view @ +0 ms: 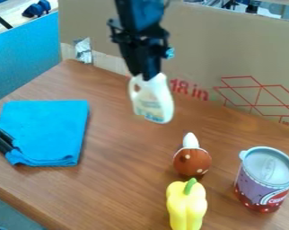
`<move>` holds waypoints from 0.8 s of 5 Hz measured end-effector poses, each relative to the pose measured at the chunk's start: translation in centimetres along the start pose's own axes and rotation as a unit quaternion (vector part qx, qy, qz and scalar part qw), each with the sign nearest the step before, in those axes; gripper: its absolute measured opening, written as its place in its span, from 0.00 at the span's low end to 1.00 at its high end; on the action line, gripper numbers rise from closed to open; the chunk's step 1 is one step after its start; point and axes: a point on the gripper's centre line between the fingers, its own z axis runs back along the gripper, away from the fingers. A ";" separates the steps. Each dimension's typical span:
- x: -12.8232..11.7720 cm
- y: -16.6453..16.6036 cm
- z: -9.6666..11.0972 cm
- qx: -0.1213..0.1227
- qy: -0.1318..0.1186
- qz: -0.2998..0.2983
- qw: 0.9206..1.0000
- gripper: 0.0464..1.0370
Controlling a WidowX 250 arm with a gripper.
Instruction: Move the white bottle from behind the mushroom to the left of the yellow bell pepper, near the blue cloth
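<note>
The black gripper [146,76] hangs over the back middle of the wooden table, shut on the top of a white bottle [153,99]. The bottle is held up off the table, slightly tilted, its handle loop on the left and a pale label low on its front. Below and to the right stands a brown mushroom-like toy [192,162] with light spots and a white tip. A yellow pepper [186,207] with a green stem is just in front of it. At the right is a purple and red can [265,179] with a grey lid.
A folded blue cloth [48,130] lies at the left, with black clip-like pieces [4,140] on its left edge. Cardboard [212,58] walls the back, with crumpled silver tape [83,50] on it. A blue panel [27,54] stands at the left.
</note>
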 end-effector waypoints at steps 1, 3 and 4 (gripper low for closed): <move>-4.5 0.2 -0.2 0.021 0.062 0.007 0.998 0.35; -11.3 -0.7 -1.5 0.006 0.121 0.000 0.993 0.35; -12.3 -0.4 -2.4 0.009 0.130 -0.002 0.991 0.35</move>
